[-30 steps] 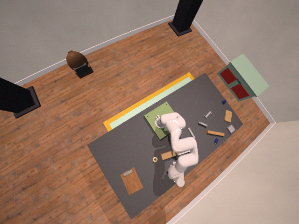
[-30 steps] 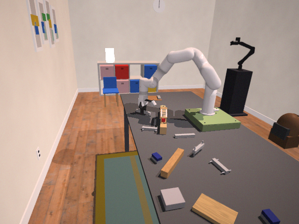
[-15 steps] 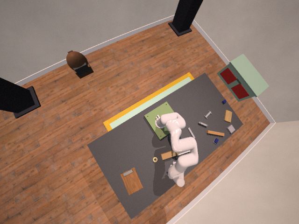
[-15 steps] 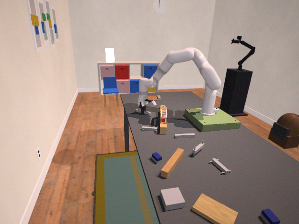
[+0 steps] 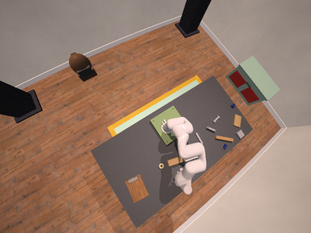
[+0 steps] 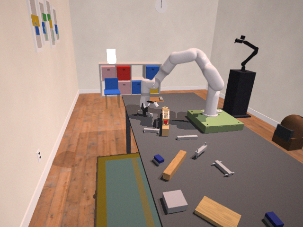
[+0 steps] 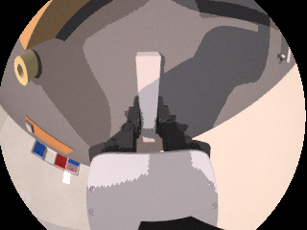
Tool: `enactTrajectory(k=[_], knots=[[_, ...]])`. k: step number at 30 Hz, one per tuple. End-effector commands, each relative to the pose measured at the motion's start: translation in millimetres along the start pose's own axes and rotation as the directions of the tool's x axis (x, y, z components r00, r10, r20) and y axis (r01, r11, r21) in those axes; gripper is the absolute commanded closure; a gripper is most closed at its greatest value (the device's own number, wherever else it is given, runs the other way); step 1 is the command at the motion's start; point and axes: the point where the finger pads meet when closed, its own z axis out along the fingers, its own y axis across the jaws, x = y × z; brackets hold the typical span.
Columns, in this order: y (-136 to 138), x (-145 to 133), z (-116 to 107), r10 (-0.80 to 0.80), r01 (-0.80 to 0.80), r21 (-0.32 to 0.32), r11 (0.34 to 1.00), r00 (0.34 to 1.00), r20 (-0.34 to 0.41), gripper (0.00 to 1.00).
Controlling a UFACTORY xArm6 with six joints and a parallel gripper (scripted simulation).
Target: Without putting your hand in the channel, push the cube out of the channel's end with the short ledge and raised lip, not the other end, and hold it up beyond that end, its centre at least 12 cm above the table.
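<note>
One red cube [image 6: 165,121] sits inside the wooden channel [image 6: 165,122] in the exterior view, right of and apart from the gripper [image 6: 145,111], which is low over the bench [image 6: 244,156]. At the wrist, the jaws are clamped on a pale grey bar [image 7: 148,86] pointing away from them.
</note>
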Motion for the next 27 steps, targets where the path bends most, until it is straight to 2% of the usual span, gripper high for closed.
enactTrajectory(k=[1,10,13,18,20,23,27], knots=[[1,-2,-2,0.000,0.000,-0.002,1.000,1.000,0.004,1.00],[1,-2,-6,0.000,0.000,-0.002,1.000,1.000,0.004,1.00],[0,-1,-25,0.000,0.000,-0.002,1.000,1.000,0.004,1.00],[0,-1,-84,0.000,0.000,-0.002,1.000,1.000,0.004,1.00],[0,-1,-84,0.000,0.000,-0.002,1.000,1.000,0.004,1.00],[0,-1,-109,0.000,0.000,-0.002,1.000,1.000,0.004,1.00],[0,-1,-117,0.000,0.000,-0.002,1.000,1.000,0.004,1.00]])
